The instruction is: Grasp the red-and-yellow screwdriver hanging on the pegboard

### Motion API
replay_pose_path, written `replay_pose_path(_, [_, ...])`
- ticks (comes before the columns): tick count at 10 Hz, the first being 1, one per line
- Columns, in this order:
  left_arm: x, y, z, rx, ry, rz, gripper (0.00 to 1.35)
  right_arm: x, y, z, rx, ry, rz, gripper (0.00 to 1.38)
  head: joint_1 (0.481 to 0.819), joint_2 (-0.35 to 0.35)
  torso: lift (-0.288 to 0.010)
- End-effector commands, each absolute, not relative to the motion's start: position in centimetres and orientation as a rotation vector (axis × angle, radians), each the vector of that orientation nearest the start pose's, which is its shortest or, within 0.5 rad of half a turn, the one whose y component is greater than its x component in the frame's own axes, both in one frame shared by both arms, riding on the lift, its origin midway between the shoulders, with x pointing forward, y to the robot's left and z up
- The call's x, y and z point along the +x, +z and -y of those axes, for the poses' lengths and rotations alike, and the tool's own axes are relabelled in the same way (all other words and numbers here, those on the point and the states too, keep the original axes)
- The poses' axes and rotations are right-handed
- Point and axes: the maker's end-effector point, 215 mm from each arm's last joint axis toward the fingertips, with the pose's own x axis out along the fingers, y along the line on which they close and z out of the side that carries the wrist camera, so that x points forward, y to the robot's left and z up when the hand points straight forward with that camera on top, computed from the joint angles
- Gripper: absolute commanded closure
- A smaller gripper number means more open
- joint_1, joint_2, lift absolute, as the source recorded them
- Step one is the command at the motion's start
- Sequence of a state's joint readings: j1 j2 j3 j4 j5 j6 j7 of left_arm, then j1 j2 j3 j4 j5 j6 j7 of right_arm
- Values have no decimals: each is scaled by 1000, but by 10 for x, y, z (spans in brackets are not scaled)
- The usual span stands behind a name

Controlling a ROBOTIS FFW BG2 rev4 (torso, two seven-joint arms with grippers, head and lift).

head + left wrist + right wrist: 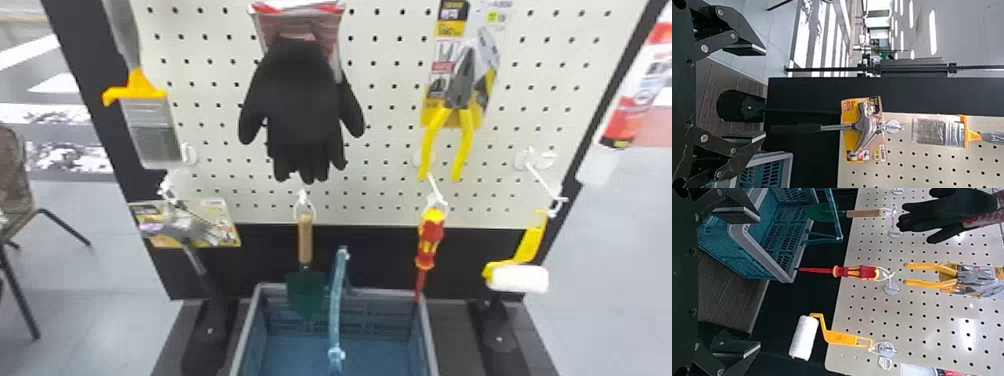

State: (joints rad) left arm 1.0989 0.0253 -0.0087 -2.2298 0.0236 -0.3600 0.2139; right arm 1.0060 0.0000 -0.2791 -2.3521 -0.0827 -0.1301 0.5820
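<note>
Head view: pegboard standing upright, tools hung from white hooks. Red-and-yellow screwdriver hangs off the board's lower edge, toward the lower right corner, handle up, red shaft pointing down at the rim of the basket. Pliers, yellow-handled, on a card above it. White paint roller at the lower right corner, yellow handle. Black gloves mid-board, trowel with wooden handle below them, its green blade seen against the basket's far wall. Brush by the left edge; hammer at the lower left corner, with a printed card. Chair on the floor off to the left. Left wrist view: left gripper, fingers spread wide; hammer and card farther off, brush higher up the board near its left edge, part of the basket below. Right wrist view: right gripper, fingers likewise well spread, screwdriver beyond them, apart from both, hung by a pale loop at its handle end, dark tip by the basket rim. Pliers above; roller nearer the board's lower right corner; trowel on the other side.
</note>
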Motion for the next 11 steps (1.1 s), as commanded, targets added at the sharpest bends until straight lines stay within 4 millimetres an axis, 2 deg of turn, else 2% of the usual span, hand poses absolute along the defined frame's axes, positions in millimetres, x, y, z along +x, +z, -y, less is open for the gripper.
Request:
replay_pose_path(1, [262,-342,-270,-7,198,-79,512,282,-319,231,-120,393,-123,170,549,0,-100])
replay_pose_path(5, [263,-343,-270,-7,201,-83,512,287,-319,238,-122,358,-121,170,549,0,-100])
replay_pose_path(11, [267,-342,-268,-7,189,-80,512,320,-316,231,-98,409,-71,170,549,0,-100])
